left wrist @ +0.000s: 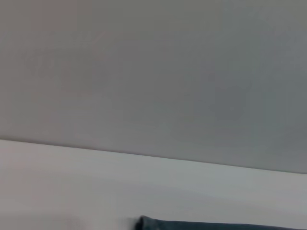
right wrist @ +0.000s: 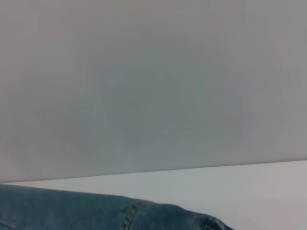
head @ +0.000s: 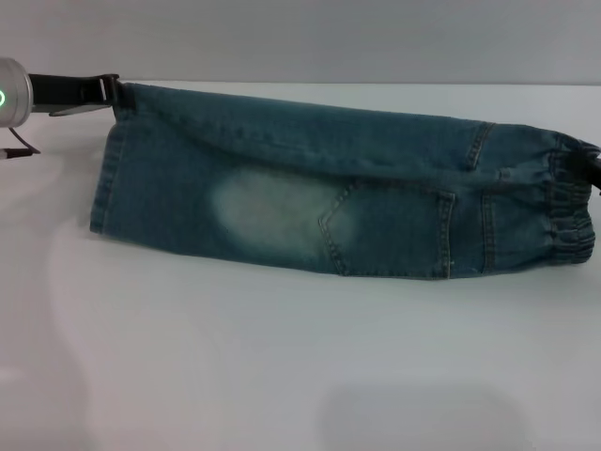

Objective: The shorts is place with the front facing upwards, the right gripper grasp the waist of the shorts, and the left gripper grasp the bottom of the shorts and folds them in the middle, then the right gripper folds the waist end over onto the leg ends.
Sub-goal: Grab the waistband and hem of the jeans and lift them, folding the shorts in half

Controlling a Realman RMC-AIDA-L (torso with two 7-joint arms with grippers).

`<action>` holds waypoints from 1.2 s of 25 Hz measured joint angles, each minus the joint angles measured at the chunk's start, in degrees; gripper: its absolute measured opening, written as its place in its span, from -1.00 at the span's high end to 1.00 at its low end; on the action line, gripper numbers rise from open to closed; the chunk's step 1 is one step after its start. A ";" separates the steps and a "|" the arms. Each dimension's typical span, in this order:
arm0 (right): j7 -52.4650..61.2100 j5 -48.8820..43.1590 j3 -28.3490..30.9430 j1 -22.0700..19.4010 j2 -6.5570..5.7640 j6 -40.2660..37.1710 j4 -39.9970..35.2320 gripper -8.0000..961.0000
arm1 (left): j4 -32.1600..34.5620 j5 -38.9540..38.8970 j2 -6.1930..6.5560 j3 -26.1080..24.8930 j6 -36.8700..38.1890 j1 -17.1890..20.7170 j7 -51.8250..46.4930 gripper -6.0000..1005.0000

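**Operator:** What are your pincers doing?

**Observer:** Look at the head view. Your left gripper [head: 111,89] sits at the far left corner of the shorts [head: 338,197], its dark tip meeting the cloth at the upper corner of the leg ends [head: 105,178]. That corner looks raised off the table [head: 282,376], so the fingers seem closed on the denim, though you cannot see the fingertips themselves. Your right gripper [head: 595,177] shows only as a dark tip at the right edge of the picture, touching the waist of the shorts [head: 571,207]. Whether its fingers are apart or together I cannot tell.

**Operator:** And the shorts themselves? Any label or writing?

**Observer:** They lie lengthwise across the table, folded along their length, hems on your left and the ruffled band on your right. One pale faded patch faces up. No writing can be read.

**Operator:** Room to move?

**Observer:** You have bare white table in front of the shorts and a narrow strip behind them. Each wrist view shows only a sliver of denim against table and wall.
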 joint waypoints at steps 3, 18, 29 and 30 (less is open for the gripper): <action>-0.62 0.02 -0.01 -0.07 0.47 1.01 0.08 0.97 | -0.10 0.91 -0.48 0.51 -1.98 0.12 0.00 0.91; -3.79 1.88 0.00 0.87 2.60 9.08 0.29 0.97 | 0.33 4.20 -2.43 3.52 -7.38 -0.30 0.14 0.88; -5.27 3.06 0.02 1.14 2.61 11.13 0.55 0.97 | 0.33 4.31 -3.50 5.76 -10.60 -0.90 0.17 0.86; -5.36 3.08 0.00 1.40 2.63 11.57 0.71 0.97 | 0.35 4.34 -3.59 5.99 -10.90 -0.90 0.17 0.86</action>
